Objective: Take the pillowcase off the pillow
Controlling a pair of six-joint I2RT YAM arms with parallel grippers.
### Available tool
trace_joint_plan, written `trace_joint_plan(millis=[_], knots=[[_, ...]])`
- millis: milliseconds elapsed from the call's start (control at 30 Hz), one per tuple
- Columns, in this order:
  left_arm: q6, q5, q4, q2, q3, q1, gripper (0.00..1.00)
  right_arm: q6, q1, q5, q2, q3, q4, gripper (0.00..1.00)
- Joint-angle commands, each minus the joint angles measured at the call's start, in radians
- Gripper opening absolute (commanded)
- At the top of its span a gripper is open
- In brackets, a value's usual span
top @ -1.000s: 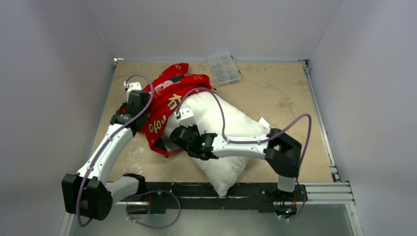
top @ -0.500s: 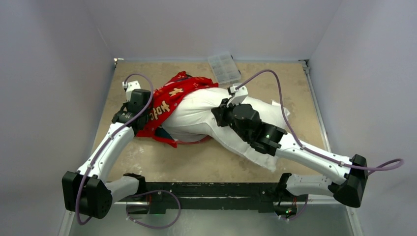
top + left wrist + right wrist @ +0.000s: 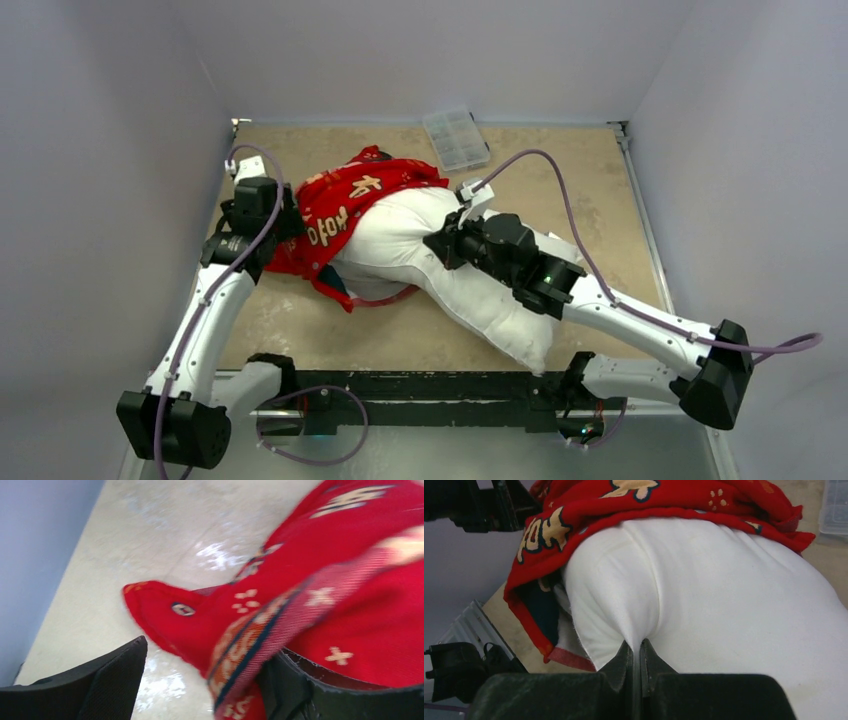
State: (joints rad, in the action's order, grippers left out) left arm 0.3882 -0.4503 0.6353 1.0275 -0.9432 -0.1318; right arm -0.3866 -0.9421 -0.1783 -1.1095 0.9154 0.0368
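Plainly limp, the bright red printed pillowcase [image 3: 345, 200] suits an edge pinch. Left pincer [image 3: 205, 655] gapes; right pincer [image 3: 640, 649] nips the plump white pillow [image 3: 724, 590].

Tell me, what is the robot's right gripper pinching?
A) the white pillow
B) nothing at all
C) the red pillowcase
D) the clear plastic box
A: in the right wrist view the right gripper is shut on a pinched fold of the white pillow, while the red pillowcase sits farther up, clear of its fingertips.
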Motion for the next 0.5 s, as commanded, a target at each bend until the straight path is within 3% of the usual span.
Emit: trace_joint_plan(millis=[0,133,233,333,467], knots=[[-0.034,0.352,-0.041,-0.001,-0.182,0.009,0.77,0.04,0.002,0.167,-0.02,-0.011,-0.182,0.0],[-0.035,0.577,-0.019,0.103,-0.342,0.009,0.79,0.049,0.002,0.176,-0.051,-0.036,-0.195,0.0],[-0.034,0.721,-0.02,0.216,-0.438,0.007,0.85,0.047,0.0,0.177,-0.075,-0.051,-0.194,0.0],[-0.043,0.715,-0.013,0.32,-0.517,-0.046,0.88,0.043,-0.002,0.201,-0.095,-0.064,-0.204,0.0],[-0.106,0.563,0.039,0.489,-0.646,-0.208,0.89,0.043,-0.011,0.208,-0.113,-0.07,-0.22,0.0]])
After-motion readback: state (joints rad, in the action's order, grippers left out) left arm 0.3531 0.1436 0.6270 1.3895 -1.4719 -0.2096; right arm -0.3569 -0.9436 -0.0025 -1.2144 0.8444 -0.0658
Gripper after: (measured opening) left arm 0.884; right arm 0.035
